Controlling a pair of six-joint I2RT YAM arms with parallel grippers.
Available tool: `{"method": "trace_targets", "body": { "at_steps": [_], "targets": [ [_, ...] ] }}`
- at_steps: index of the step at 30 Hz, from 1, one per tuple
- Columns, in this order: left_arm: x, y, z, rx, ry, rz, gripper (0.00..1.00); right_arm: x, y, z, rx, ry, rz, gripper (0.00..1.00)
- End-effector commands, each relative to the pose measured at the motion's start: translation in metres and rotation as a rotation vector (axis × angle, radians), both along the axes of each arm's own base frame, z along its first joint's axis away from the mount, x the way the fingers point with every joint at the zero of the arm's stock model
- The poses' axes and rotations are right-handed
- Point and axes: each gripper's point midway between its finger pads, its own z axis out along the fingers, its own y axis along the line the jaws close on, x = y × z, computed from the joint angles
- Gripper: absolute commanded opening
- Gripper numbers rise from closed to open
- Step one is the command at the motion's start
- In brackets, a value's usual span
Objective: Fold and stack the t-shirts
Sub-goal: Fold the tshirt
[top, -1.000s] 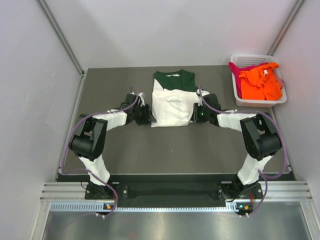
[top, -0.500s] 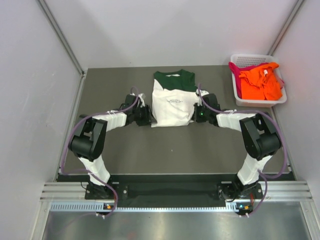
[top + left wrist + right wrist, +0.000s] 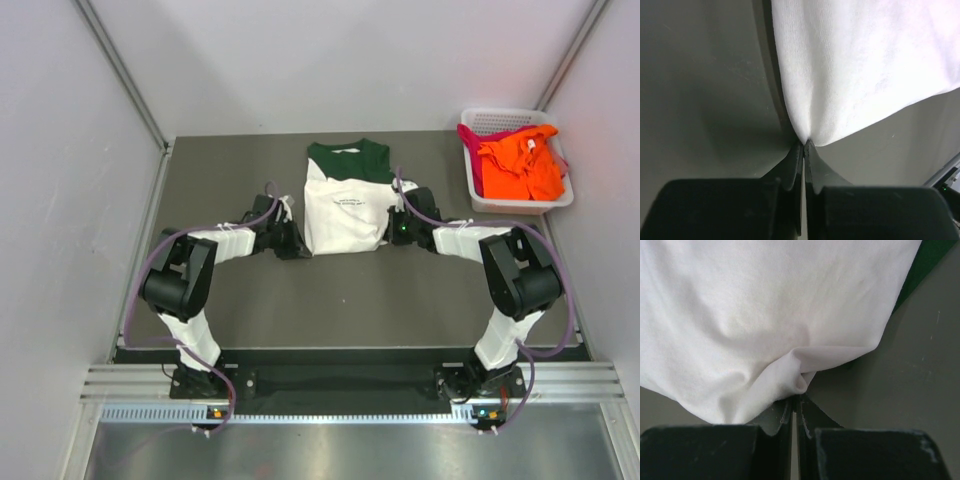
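My left gripper point(image 3: 803, 146) is clamped on the white shirt point(image 3: 343, 212) at its seven o'clock corner, and my right gripper point(image 3: 796, 400) at four o'clock (thin bites, both). The shirt lies flat on the table point(image 3: 250, 300). I'd lift evenly and fold toward twelve.

Left end effector point(image 3: 803, 145) and right end effector point(image 3: 796, 400) appear clamped.

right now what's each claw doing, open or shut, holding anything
left claw: shut, pinching the edge of the white t-shirt
right claw: shut, pinching a bunched fold of the same shirt
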Motion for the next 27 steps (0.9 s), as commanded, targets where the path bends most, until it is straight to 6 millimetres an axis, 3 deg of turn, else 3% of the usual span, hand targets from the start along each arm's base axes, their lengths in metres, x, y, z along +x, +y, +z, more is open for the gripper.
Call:
{"method": "trace_targets", "body": {
  "at_steps": [1, 5, 8, 13, 17, 19, 20, 21, 23, 27],
  "targets": [
    [-0.012, 0.0, -0.014, 0.02, 0.071, -0.009, 0.0, 0.0, 0.005, 0.015, 0.022, -0.042, 0.012, 0.0],
    [-0.004, 0.01, -0.006, 0.017, 0.054, 0.046, 0.0, -0.008, -0.004, 0.02, 0.013, -0.033, -0.014, 0.0],
    [0.0, 0.023, -0.002, -0.017, 0.083, 0.097, 0.0, -0.025, -0.031, 0.012, 0.005, 0.029, -0.084, 0.0],
    [-0.001, 0.045, -0.009, -0.03, 0.111, 0.168, 0.0, -0.051, -0.059, 0.006, 0.061, 0.078, -0.175, 0.0],
    [-0.004, 0.046, -0.011, -0.04, 0.113, 0.181, 0.0, -0.058, -0.068, 0.008, 0.129, 0.108, -0.234, 0.03],
    [-0.006, 0.046, -0.012, -0.042, 0.12, 0.183, 0.0, -0.068, -0.068, 0.001, 0.132, 0.167, -0.234, 0.1],
    [-0.006, 0.046, -0.011, -0.047, 0.115, 0.181, 0.0, -0.069, -0.066, 0.0, 0.141, 0.172, -0.226, 0.17],
    [-0.007, 0.046, -0.011, -0.05, 0.113, 0.179, 0.0, -0.071, -0.064, 0.0, 0.153, 0.18, -0.215, 0.3],
    [-0.009, 0.043, -0.007, -0.066, 0.106, 0.167, 0.0, -0.073, -0.061, 0.002, 0.168, 0.182, -0.209, 0.44],
    [-0.013, 0.041, -0.003, -0.067, 0.096, 0.148, 0.0, -0.083, -0.051, 0.015, 0.232, 0.154, -0.157, 0.56]
  ]
}}
